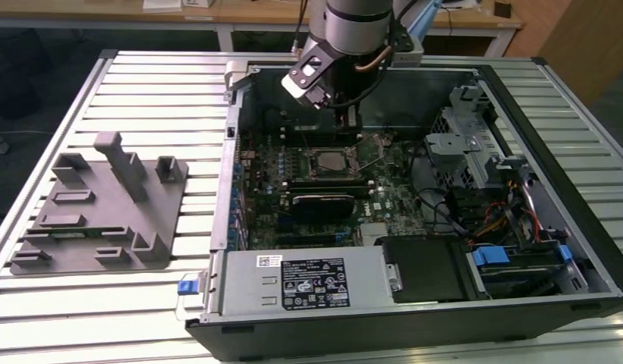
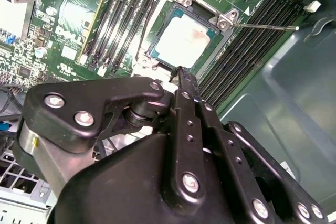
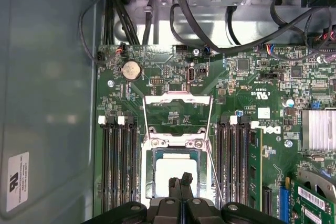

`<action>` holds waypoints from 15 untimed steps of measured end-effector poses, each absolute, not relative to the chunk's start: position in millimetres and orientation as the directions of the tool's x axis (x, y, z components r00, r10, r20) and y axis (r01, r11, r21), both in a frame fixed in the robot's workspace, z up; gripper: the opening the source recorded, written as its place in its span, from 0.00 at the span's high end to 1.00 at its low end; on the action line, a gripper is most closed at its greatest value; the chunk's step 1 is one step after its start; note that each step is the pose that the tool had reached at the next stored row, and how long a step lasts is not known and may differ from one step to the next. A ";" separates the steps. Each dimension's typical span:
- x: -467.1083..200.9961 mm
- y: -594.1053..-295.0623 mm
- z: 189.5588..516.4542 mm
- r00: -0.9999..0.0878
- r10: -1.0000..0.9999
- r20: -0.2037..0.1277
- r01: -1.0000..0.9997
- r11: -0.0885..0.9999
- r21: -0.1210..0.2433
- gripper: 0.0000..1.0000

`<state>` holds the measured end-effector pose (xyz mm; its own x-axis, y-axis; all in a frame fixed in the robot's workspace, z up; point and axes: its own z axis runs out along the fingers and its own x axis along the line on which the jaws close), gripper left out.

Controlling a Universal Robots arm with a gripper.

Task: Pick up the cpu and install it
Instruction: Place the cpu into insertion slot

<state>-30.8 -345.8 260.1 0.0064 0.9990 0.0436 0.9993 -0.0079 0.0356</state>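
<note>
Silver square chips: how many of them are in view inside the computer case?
1. The flat square cpu with a shiny silver top lies in the open metal-framed socket on the green motherboard, under the black gripper. Others may be hidden by the gripper.

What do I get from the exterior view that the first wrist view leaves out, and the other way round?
The exterior view adds the surroundings: the open computer case seen whole on a slatted table, a grey moulded fixture beside it, and the robot arm reaching in. The first wrist view adds close detail: a coin battery and the flipped-open socket frame. Both show the motherboard and the shut gripper over the cpu lying in its socket.
</note>
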 end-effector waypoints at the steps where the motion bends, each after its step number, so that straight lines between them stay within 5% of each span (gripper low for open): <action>1: -30.3 -345.8 260.1 0.006 0.999 0.043 0.999 -0.008 0.036 0.89; 15: -21.8 -345.8 260.1 0.006 0.999 0.044 0.999 -0.008 0.036 0.89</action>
